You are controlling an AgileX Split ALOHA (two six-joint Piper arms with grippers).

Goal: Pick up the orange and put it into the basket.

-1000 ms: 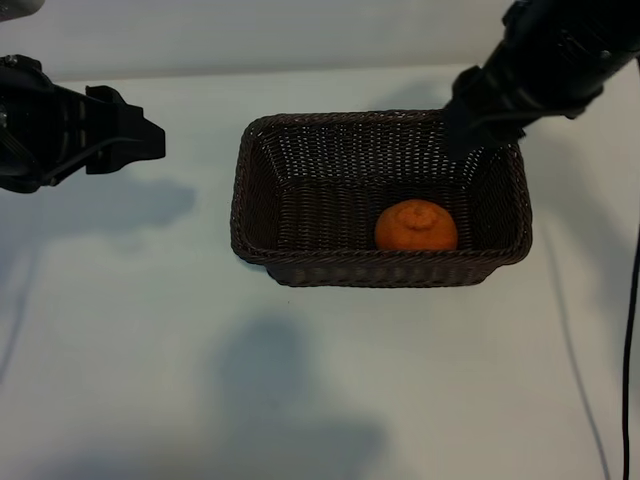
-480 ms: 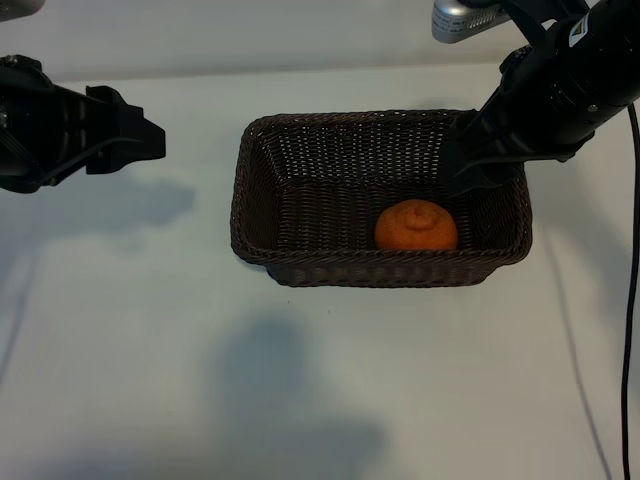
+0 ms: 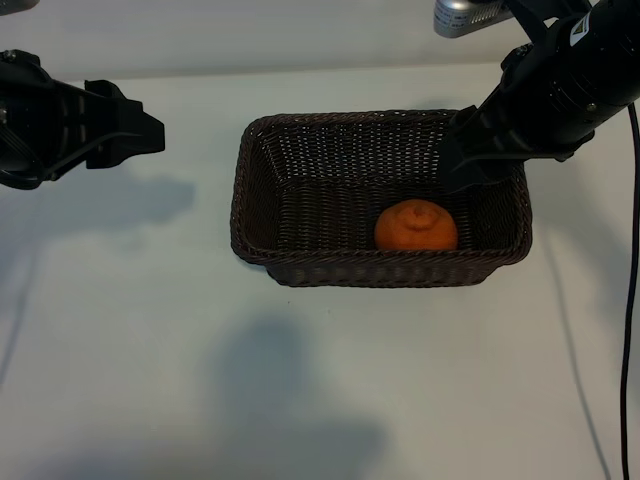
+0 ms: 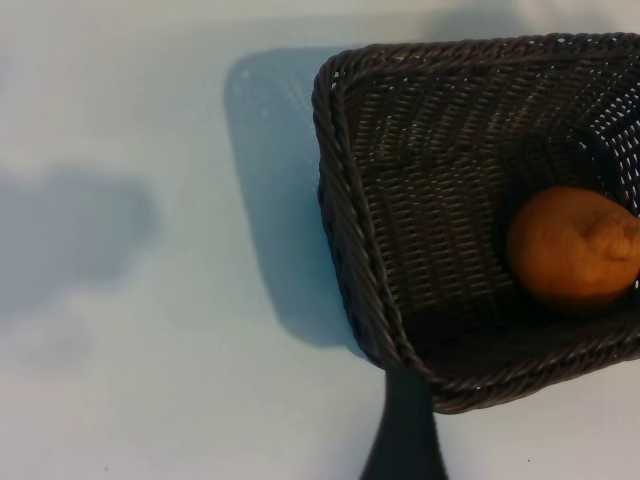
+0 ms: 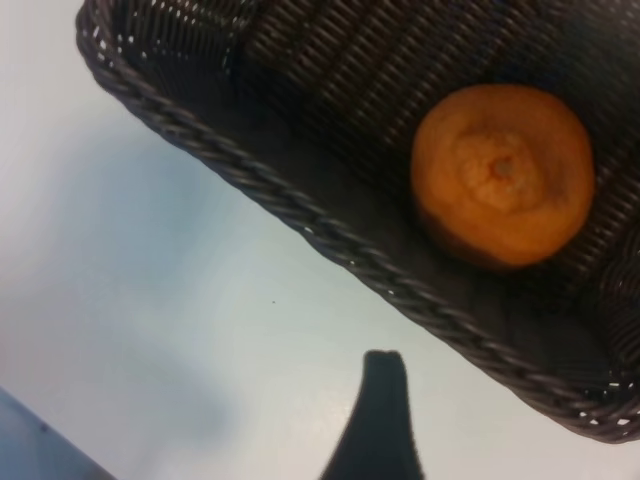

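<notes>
The orange (image 3: 416, 226) lies loose inside the dark wicker basket (image 3: 240, 190), near its front wall and right of centre. My right gripper (image 3: 462, 165) hangs open over the basket's back right part, above and behind the orange, with nothing in it. In the right wrist view the orange (image 5: 500, 170) sits behind the braided basket rim (image 5: 300, 215), and one dark finger (image 5: 378, 420) shows over bare table. My left gripper (image 3: 140, 125) is parked open at the far left, away from the basket. The left wrist view shows the orange (image 4: 570, 245) in the basket (image 4: 345, 200).
The basket stands in the middle of a pale table (image 3: 300, 380). A black cable (image 3: 630, 300) runs down the right edge. Soft shadows lie on the table at the left and at the front.
My right arm has come down a little over the basket's right end, then held still. The orange, the basket and the left arm have not moved.
</notes>
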